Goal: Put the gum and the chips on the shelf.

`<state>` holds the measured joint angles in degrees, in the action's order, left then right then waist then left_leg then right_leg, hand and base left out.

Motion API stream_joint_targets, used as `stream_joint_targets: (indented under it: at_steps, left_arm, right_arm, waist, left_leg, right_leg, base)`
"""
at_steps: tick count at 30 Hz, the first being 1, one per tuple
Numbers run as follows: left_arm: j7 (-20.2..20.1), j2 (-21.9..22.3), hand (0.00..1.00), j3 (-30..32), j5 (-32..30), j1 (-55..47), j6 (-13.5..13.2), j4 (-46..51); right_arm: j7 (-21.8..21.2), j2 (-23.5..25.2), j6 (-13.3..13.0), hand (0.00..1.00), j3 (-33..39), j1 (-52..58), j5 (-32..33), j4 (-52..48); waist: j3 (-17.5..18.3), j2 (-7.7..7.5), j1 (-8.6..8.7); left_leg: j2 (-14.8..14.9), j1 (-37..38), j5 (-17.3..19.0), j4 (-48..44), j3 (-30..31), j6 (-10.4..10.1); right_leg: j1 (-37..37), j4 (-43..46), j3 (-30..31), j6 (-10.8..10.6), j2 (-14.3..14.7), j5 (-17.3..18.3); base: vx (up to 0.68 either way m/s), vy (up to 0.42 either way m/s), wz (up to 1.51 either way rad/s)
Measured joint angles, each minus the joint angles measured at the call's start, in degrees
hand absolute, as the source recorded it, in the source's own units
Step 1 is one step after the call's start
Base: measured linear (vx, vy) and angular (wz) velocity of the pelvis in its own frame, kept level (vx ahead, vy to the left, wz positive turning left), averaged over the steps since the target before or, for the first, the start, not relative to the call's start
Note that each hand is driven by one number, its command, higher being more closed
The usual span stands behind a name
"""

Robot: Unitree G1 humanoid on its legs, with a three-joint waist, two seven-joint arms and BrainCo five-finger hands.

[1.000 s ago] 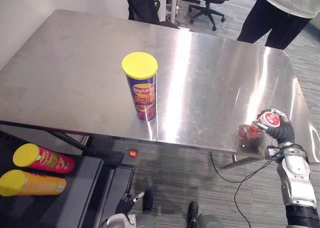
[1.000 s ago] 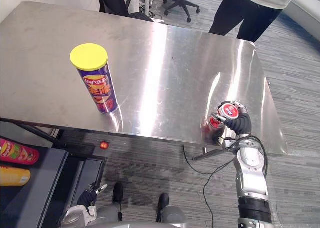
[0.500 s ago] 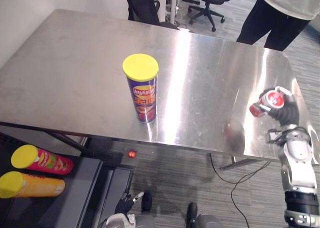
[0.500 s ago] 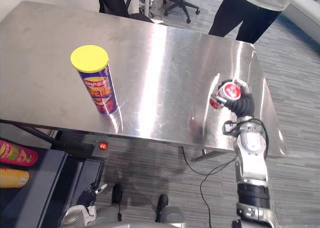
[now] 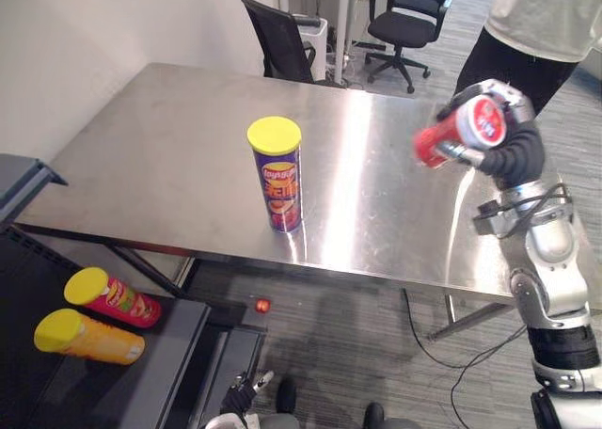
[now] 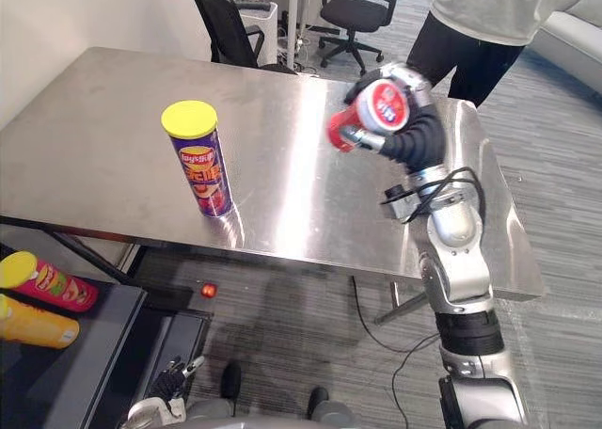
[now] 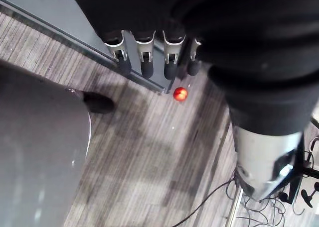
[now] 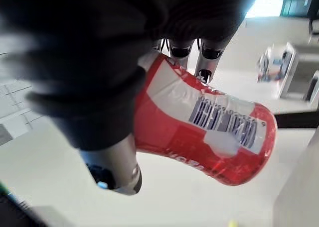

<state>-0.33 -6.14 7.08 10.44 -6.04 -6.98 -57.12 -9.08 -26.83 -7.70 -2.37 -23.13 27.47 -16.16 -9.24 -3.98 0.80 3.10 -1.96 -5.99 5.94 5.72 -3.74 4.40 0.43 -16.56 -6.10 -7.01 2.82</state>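
Note:
My right hand [image 5: 514, 153] is raised well above the right part of the steel table [image 5: 160, 156], shut on a red gum container [image 5: 459, 128] that lies tilted in its grip. The right wrist view has the fingers curled round the container [image 8: 199, 132]. A purple chips can [image 5: 280, 180] with a yellow lid stands upright near the table's front edge, left of centre. My left hand [image 5: 241, 392] hangs low near the floor, its fingers [image 7: 144, 62] straight with nothing in them.
A dark shelf [image 5: 165, 349] sits low at the left, with a red can [image 5: 108, 297] and an orange can [image 5: 89, 338] standing on it. A person [image 5: 541, 24] stands behind the table's far right corner. Office chairs [image 5: 282, 39] stand beyond. A small red ball [image 5: 262, 305] lies on the floor.
My right hand has lifted the gum container from the table's front right edge, high up and towards the left. The whole view has shifted as the camera moved.

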Motion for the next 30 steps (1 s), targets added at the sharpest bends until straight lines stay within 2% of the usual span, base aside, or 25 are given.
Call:
stream_joint_targets:
  at_steps: [3,5,7,8,9,10,11,12,13,14,15,16,17,18,19,20,21,22,23,24,25,26,28,30]
  left_arm:
    - [-0.05,-0.06,0.0,0.08,0.04,-0.01,-0.2,0.14]
    - [0.04,-0.07,0.0,0.77,0.19,-0.02,-0.55,0.71]
    - [0.21,0.25,0.0,3.47,0.67,-0.21,-0.71,1.33]
    - [0.32,0.26,0.0,4.12,0.69,-0.41,-0.76,1.39]
    - [0.64,0.63,0.0,4.88,0.73,-1.04,-0.77,1.46]
    - [0.89,0.81,0.0,5.63,0.82,-1.71,-0.76,1.53]
    - [1.76,1.51,0.0,7.36,2.37,-3.48,-0.73,1.68]
    - [2.34,1.82,0.0,8.58,2.98,-4.42,-0.74,1.12]
    - [2.69,2.09,0.0,10.63,3.15,-5.11,-0.61,-0.18]
    - [2.89,3.41,0.0,13.52,4.61,-6.07,-0.24,-2.41]
    - [3.08,4.05,0.0,15.33,5.05,-6.74,-0.07,-2.68]
    - [3.51,4.83,0.0,16.79,5.11,-7.92,-0.07,-2.68]
    - [3.81,5.4,0.0,17.51,5.17,-8.73,-0.05,-2.53]
    - [4.07,5.94,0.0,16.91,5.37,-8.82,-0.38,-1.48]
    - [4.22,5.85,0.0,15.98,5.78,-8.61,-0.79,-0.16]
    - [4.13,5.67,0.0,15.7,5.92,-8.49,-1.17,0.82]
    - [4.19,5.12,0.0,15.8,6.31,-6.84,-1.59,0.47]
    - [4.21,5.11,0.0,16.16,6.3,-6.98,-1.5,0.44]
    - [4.26,5.36,0.0,16.35,6.24,-7.26,-1.43,0.35]
    - [4.31,5.98,0.0,16.31,5.63,-7.4,-1.19,-0.09]
    - [4.27,6.34,0.0,15.42,4.18,-7.43,-1.15,-0.17]
    - [4.18,6.28,0.0,14.99,3.87,-7.41,-1.13,-0.44]
    - [3.89,5.67,0.0,13.43,1.98,-7.07,-1.07,-1.7]
    - [3.85,5.2,0.0,12.35,1.69,-7.72,-0.35,-2.1]
  right_arm:
    - [-2.13,-2.47,-0.02,1.0,-3.65,-2.78,2.96,-1.94]
    - [-2.74,-3.97,-0.04,1.0,-5.26,-5.86,4.78,-2.04]
    - [-2.82,-4.97,-0.17,1.0,-7.8,-11.12,6.73,-1.63]
    - [-2.81,-5.36,-0.23,1.0,-8.59,-12.42,7.28,-1.61]
    - [-2.88,-6.24,-0.45,1.0,-10.13,-14.57,7.59,-1.6]
    - [-2.91,-6.42,-0.46,1.0,-10.9,-15.39,7.58,-1.66]
    - [-3.04,-6.69,-0.5,1.0,-11.76,-16.03,7.53,-2.58]
    - [-3.16,-7.19,-0.56,1.0,-11.92,-15.77,7.53,-3.52]
    - [-3.75,-7.38,-0.64,1.0,-12.06,-15.8,7.5,-3.68]
    - [-4.01,-7.27,-0.5,1.0,-12.4,-15.81,7.39,-3.62]
    - [-4.02,-7.24,-0.5,1.0,-12.77,-15.8,7.38,-3.64]
    - [-4.17,-7.38,-0.53,1.0,-13.4,-15.72,7.38,-3.69]
    - [-4.29,-7.94,-0.56,1.0,-13.56,-15.71,7.38,-3.78]
    - [-4.68,-8.17,-0.32,1.0,-14.22,-15.6,7.38,-3.33]
    - [-5.32,-8.04,-0.3,1.0,-14.37,-15.46,7.4,-3.33]
    - [-5.33,-7.87,-0.36,1.0,-14.32,-15.46,7.4,-3.44]
    - [-5.75,-8.32,-0.48,1.0,-13.43,-14.87,7.47,-3.72]
    - [-6.07,-7.21,-0.4,1.0,-13.3,-14.65,7.48,-3.67]
    - [-6.31,-7.19,-0.43,1.0,-13.29,-14.45,7.5,-4.34]
    - [-6.46,-8.26,-0.53,1.0,-12.74,-13.51,7.51,-6.31]
    - [-6.49,-8.93,-0.59,1.0,-11.09,-11.95,7.51,-7.36]
    - [-6.42,-8.78,-0.54,1.0,-10.4,-11.26,7.5,-7.44]
    - [-6.28,-7.5,-0.2,1.0,-9.17,-8.8,7.1,-7.65]
    - [-6.27,-6.37,-0.04,1.0,-9.17,-7.76,6.18,-7.64]
  waist:
    - [0.05,0.07,-0.3]
    - [-0.02,0.19,-1.42]
    - [-0.81,0.87,-3.25]
    - [-1.13,1.24,-3.59]
    - [-2.02,1.7,-4.86]
    - [-2.19,2.08,-5.78]
    - [-2.3,2.91,-6.22]
    - [-2.4,2.91,-6.24]
    - [-2.5,2.29,-5.98]
    - [-2.65,1.32,-6.01]
    - [-2.58,1.35,-5.89]
    - [-2.32,1.94,-5.46]
    - [-2.16,3.18,-5.28]
    - [-2.35,3.15,-5.0]
    - [-2.12,3.55,-4.87]
    - [-1.83,2.89,-4.73]
    - [-1.22,1.66,-2.76]
    - [-0.89,1.32,-3.52]
    - [-0.62,1.6,-3.09]
    - [0.16,2.96,-1.75]
    - [1.04,4.94,-1.06]
    - [1.28,5.32,-0.92]
    - [1.51,5.04,-1.12]
    - [1.59,4.96,-1.09]
  left_leg:
    - [-0.49,-1.31,-1.29,-0.03,5.14,-0.69]
    - [-0.9,-2.85,-2.7,-0.35,9.38,-1.19]
    - [-1.79,-4.63,-4.79,-0.42,15.39,-2.38]
    - [-2.14,-4.95,-5.19,-0.42,17.11,-2.58]
    - [-2.84,-5.19,-5.37,-0.4,18.64,-3.12]
    - [-3.08,-5.69,-5.05,-0.35,18.38,-2.96]
    - [-2.52,-7.3,-3.16,-0.37,13.38,-0.87]
    - [-1.75,-8.76,0.18,-0.45,6.87,2.33]
    - [-0.81,-10.3,2.79,-0.67,-3.13,6.01]
    - [-0.03,-12.36,1.37,-9.53,-12.42,8.44]
    - [1.23,-12.61,1.27,-14.69,-15.34,9.08]
    - [3.88,-12.55,3.86,-21.29,-19.01,8.47]
    - [4.53,-13.33,3.68,-23.16,-20.46,8.05]
    - [4.12,-14.0,1.96,-24.41,-23.68,9.63]
    - [3.53,-13.89,-1.62,-20.55,-23.27,9.56]
    - [2.06,-13.46,-5.02,-16.61,-21.92,8.49]
    - [-0.13,-12.03,-6.42,-12.64,-21.32,8.7]
    - [2.27,-10.73,2.26,-20.27,-26.17,8.13]
    - [3.31,-9.53,4.58,-21.25,-27.93,6.66]
    - [4.75,-6.88,6.74,-19.22,-30.39,3.52]
    - [4.44,-5.25,6.9,-14.06,-30.42,3.09]
    - [4.09,-4.8,6.89,-12.13,-31.03,3.1]
    - [2.05,-3.4,5.81,-7.68,-31.09,4.16]
    - [0.46,-1.31,5.47,-5.91,-30.74,4.66]
  right_leg:
    - [-0.03,3.13,-4.95,0.13,-0.32,2.12]
    - [-0.1,4.93,-9.01,0.25,-0.42,3.5]
    - [-0.28,9.05,-14.96,0.39,-1.14,6.42]
    - [-0.43,10.59,-16.4,0.39,-1.57,7.51]
    - [-1.2,14.66,-18.44,0.47,-3.11,9.82]
    - [-1.8,16.45,-19.37,0.66,-3.81,10.69]
    - [-2.09,17.59,-21.83,0.91,-4.37,11.33]
    - [-1.99,16.65,-23.9,0.83,-5.03,10.95]
    - [-2.37,15.99,-26.15,1.17,-7.12,10.28]
    - [-3.26,16.8,-27.19,0.77,-10.51,9.33]
    - [-3.3,17.09,-27.59,0.49,-11.3,9.09]
    - [-3.06,18.28,-28.56,0.35,-11.78,9.01]
    - [-2.97,19.48,-29.19,0.35,-11.55,9.01]
    - [-3.36,21.15,-29.42,0.68,-12.54,9.07]
    - [-3.41,17.36,-29.25,1.7,-8.8,9.75]
    - [-3.47,13.96,-29.69,3.11,-6.82,9.17]
    - [-2.62,9.04,-33.09,4.5,-6.77,6.36]
    - [-2.3,9.12,-35.27,3.98,-7.33,5.23]
    - [-1.83,8.85,-36.81,3.9,-7.32,4.92]
    - [-1.5,8.75,-40.35,3.23,-7.07,4.48]
    - [-1.04,8.77,-43.49,2.76,-6.89,4.04]
    - [-0.86,8.81,-44.53,2.52,-6.88,3.83]
    - [0.47,8.9,-47.69,1.93,-7.79,2.83]
    - [2.01,8.8,-48.11,1.45,-8.82,1.93]
  base:
    - [-0.06,-0.066,0.82]
    - [-0.05,-0.085,1.2]
    - [-0.06,-0.092,1.37]
    - [-0.08,-0.082,1.34]
    - [-0.08,-0.057,0.9]
    - [-0.13,-0.057,0.94]
    - [-0.14,-0.039,0.88]
    - [-0.15,0.016,1.14]
    - [-0.08,0.069,1.01]
    - [-0.03,0.074,0.75]
    - [0.01,0.028,0.54]
    - [0.0,0.005,0.46]
    - [-0.07,0.056,0.7]
    - [-0.16,0.063,0.95]
    - [-0.22,0.026,1.07]
    - [-0.26,-0.091,1.64]
    - [-0.26,-0.147,1.45]
    - [-0.2,-0.122,1.4]
    - [-0.12,-0.019,1.13]
    - [-0.07,0.081,1.44]
    - [-0.09,0.118,1.37]
    - [-0.1,0.147,1.11]
    - [-0.09,0.146,0.69]
    - [-0.07,0.172,0.21]
